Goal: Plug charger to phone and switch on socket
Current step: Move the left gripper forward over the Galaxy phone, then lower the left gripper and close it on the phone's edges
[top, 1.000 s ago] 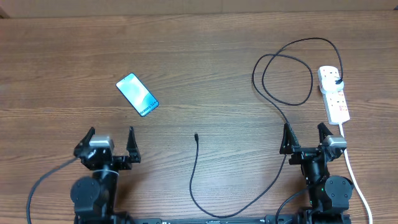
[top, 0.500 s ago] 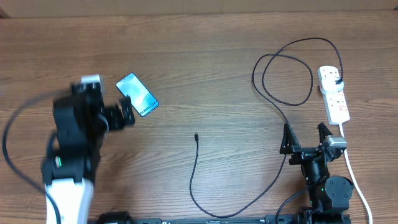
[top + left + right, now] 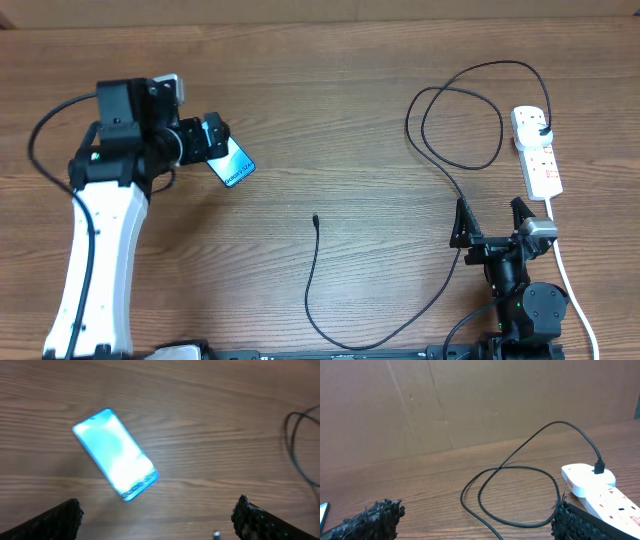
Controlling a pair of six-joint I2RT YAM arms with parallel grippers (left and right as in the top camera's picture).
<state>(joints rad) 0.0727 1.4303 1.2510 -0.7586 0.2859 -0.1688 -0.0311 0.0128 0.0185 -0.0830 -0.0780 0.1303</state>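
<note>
Wooden table (image 3: 330, 90), and the left gripper (image 3: 157, 515) hovers over the lit phone (image 3: 115, 455) on the left side, jaws spread wide, holding nothing. Right gripper (image 3: 490, 222) sits near the front edge, equally open and empty. Charger (image 3: 312, 270) is plugged into the socket (image 3: 537, 150) at far right, its small tip loose mid-table, well apart from the phone.

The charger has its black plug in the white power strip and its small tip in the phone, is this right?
No. The plug is in the power strip, but the small tip of the charger lies loose on the table, apart from the phone. The overhead view shows this.
</note>
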